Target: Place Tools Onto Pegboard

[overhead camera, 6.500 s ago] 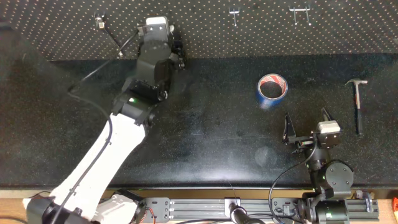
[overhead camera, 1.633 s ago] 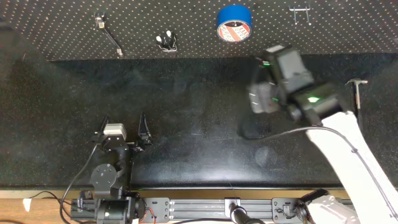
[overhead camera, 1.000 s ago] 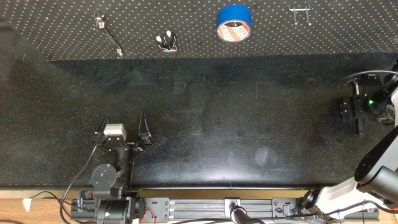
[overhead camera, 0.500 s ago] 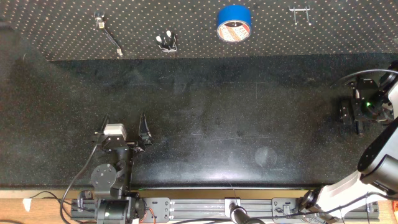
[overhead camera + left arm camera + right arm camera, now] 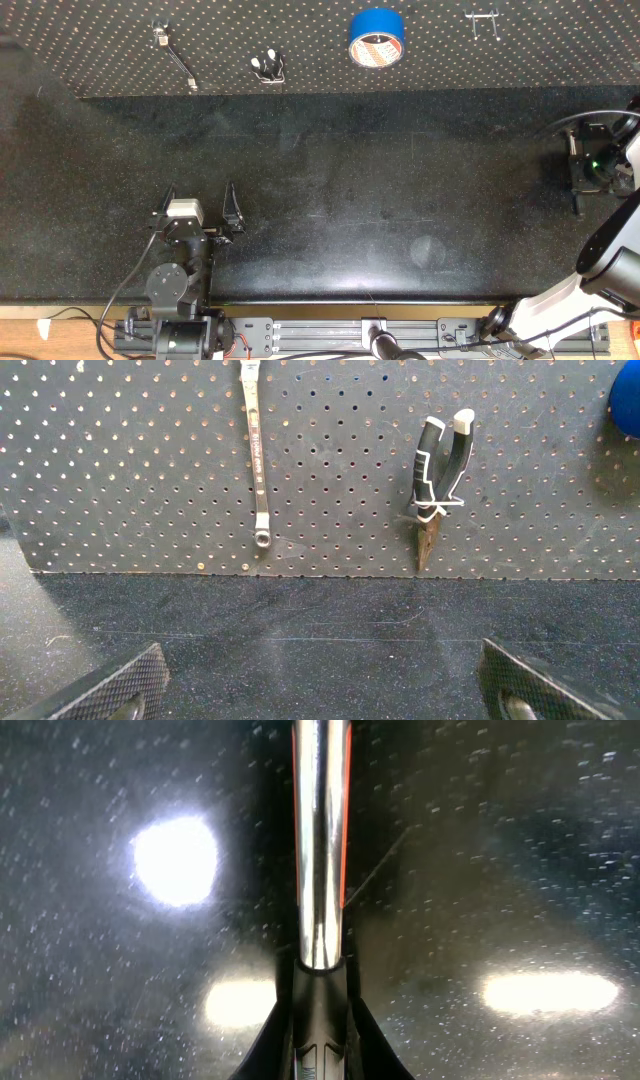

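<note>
We judge this the last pick-up. The hammer (image 5: 320, 850) lies flat on the black speckled table (image 5: 350, 180) directly beneath the right gripper (image 5: 583, 166), its shaft running straight ahead of the wrist. That gripper has closed on it. Next comes a firm hold, a lift, and a carry to the bare hook (image 5: 483, 18) ahead and leftward. The left gripper (image 5: 200, 208) rests spread and empty, facing the pegboard (image 5: 120, 480), where wrench (image 5: 255, 450), pliers (image 5: 437, 480) and tape (image 5: 377, 37) hang.
</note>
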`<state>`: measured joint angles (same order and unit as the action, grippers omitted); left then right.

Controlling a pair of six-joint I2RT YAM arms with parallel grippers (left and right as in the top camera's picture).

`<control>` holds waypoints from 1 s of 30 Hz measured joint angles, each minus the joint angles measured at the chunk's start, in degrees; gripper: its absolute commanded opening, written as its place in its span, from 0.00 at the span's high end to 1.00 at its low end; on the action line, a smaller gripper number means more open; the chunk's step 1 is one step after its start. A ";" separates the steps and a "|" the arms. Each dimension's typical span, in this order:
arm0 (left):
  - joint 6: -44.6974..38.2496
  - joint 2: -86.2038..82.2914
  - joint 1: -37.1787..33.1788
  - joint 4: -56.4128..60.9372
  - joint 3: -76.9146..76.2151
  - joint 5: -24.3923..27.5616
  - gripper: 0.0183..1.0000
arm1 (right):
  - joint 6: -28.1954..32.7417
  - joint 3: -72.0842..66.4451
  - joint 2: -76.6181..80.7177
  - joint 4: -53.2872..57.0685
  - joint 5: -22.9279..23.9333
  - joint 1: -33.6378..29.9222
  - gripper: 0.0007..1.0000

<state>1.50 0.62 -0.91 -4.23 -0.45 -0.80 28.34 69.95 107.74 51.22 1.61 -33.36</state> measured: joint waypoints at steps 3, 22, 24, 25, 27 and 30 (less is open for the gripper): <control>0.00 0.00 0.00 -0.02 0.00 0.00 0.00 | -3.02 -0.87 -1.97 -4.55 -5.77 0.00 0.93; 0.00 0.04 0.00 0.00 0.00 0.00 0.00 | -20.41 -1.57 -27.15 -14.08 -18.45 29.42 0.93; 0.00 0.04 0.00 0.00 0.00 0.00 0.00 | -20.41 -1.57 -24.79 -16.17 -18.45 29.42 0.92; 0.00 0.04 0.00 0.00 0.00 0.00 0.01 | -20.46 -1.57 -24.00 -17.84 -18.47 29.42 0.93; 0.00 0.04 0.00 0.00 0.00 0.02 0.00 | -20.57 -1.55 -22.38 -19.41 -18.47 29.42 0.92; 0.00 0.04 0.00 0.00 0.00 0.00 0.00 | -20.63 -1.53 -21.64 -19.43 -18.40 29.42 0.12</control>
<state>1.50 0.67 -0.91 -4.23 -0.45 -0.80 7.70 68.42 86.11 31.79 -16.80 -3.95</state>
